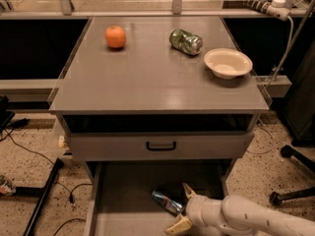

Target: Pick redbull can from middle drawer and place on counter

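The redbull can (165, 201) lay on its side on the floor of the middle drawer (123, 200), near the drawer's centre; the gripper (183, 209) hung over the drawer floor just beside it, fingers spread apart, not clamped on the can.

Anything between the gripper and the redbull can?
Nothing. In the camera view the open gripper sits in the middle drawer, right beside the redbull can, with only bare drawer floor around them.
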Robot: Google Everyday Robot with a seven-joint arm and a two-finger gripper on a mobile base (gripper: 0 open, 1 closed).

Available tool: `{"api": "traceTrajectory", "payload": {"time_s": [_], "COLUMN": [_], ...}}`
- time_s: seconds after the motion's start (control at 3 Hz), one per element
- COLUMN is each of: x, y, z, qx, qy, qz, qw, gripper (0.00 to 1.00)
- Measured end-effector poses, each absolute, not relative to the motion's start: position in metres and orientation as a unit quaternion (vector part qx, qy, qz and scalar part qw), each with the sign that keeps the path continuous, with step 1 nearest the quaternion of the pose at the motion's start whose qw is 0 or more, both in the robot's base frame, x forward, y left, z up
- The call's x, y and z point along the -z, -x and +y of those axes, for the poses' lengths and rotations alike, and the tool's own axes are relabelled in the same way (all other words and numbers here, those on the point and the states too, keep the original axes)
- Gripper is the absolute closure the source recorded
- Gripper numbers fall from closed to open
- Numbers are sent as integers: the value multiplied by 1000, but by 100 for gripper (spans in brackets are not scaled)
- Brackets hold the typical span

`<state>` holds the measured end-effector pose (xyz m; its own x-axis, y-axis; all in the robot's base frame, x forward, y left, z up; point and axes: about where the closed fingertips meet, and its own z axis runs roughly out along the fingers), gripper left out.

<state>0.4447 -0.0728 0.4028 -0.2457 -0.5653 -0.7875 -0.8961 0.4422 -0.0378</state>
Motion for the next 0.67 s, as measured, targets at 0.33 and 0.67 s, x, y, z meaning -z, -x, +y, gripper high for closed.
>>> {"api": "traceTrajectory", "payload": {"time_s": [0.33, 0.67], "x": [-380, -360], "y": [-448, -455], "z": [-65, -62], "qx": [-205, -190], "qy": [474, 460], "qz": [767, 781], "qw": [380, 377], "gripper": [0, 0]}}
